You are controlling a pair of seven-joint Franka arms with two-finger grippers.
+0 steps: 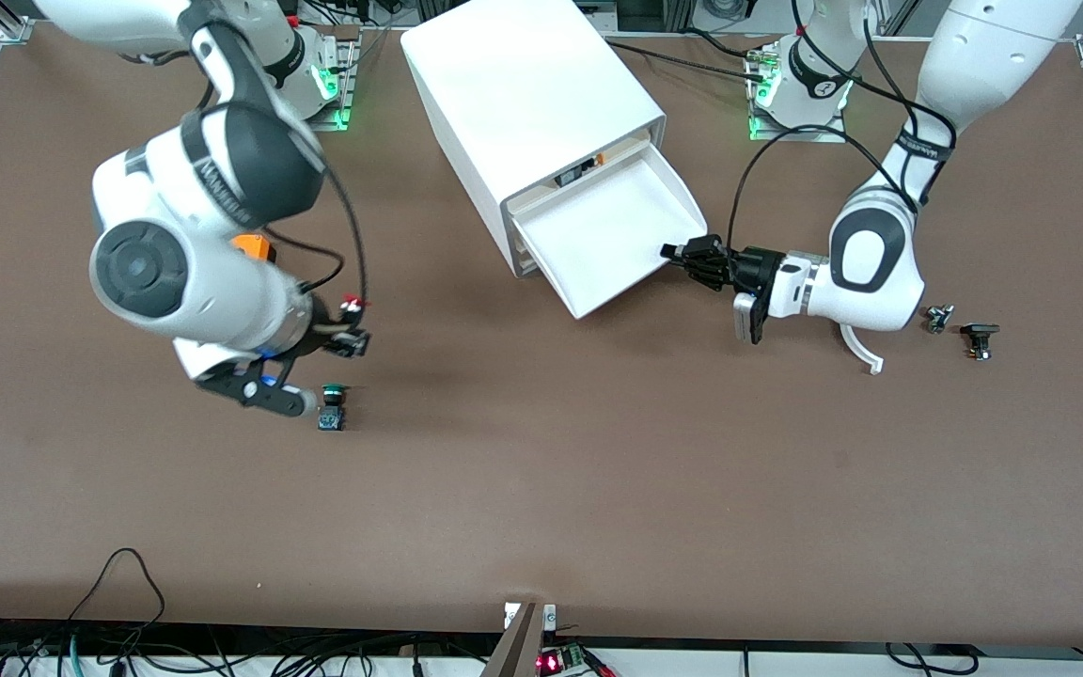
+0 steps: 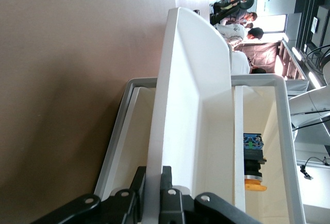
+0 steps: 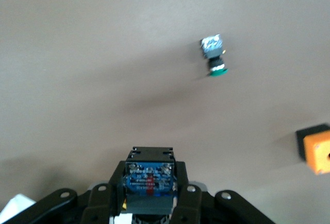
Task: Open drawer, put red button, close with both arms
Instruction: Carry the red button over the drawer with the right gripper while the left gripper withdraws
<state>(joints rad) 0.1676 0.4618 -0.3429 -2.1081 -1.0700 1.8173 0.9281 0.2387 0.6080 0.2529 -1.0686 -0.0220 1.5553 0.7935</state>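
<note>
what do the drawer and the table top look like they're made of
Drawer: likely plastic, smooth white with a soft sheen and rounded moulded edges, seen up close in the left wrist view. Table: a matte brown sheet, no grain or glare; rubber mat or laminate, hard to tell which.

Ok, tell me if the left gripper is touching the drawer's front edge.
Touching. In the left wrist view the left gripper has its fingers closed on either side of the drawer front wall, pinching it.

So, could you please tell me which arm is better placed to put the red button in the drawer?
Right: its hand holds the red button, while the left hand grips the open drawer.
</note>
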